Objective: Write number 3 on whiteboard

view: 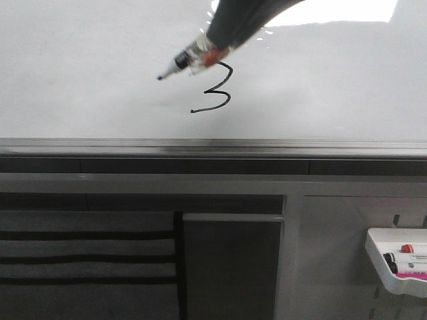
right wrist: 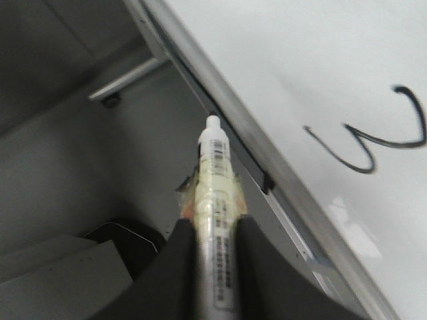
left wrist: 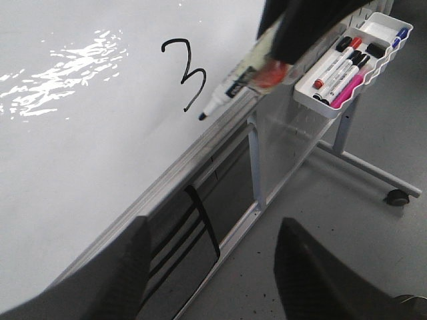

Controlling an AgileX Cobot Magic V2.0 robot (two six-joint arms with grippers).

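The number 3 stands black on the whiteboard; right fingers clamp the marker, label unreadable; left fingers gape, empty.

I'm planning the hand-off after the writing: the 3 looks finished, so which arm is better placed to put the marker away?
The right. Its gripper is shut on the marker, tip off the whiteboard beside the number 3. The left gripper is open and empty, back from the board.
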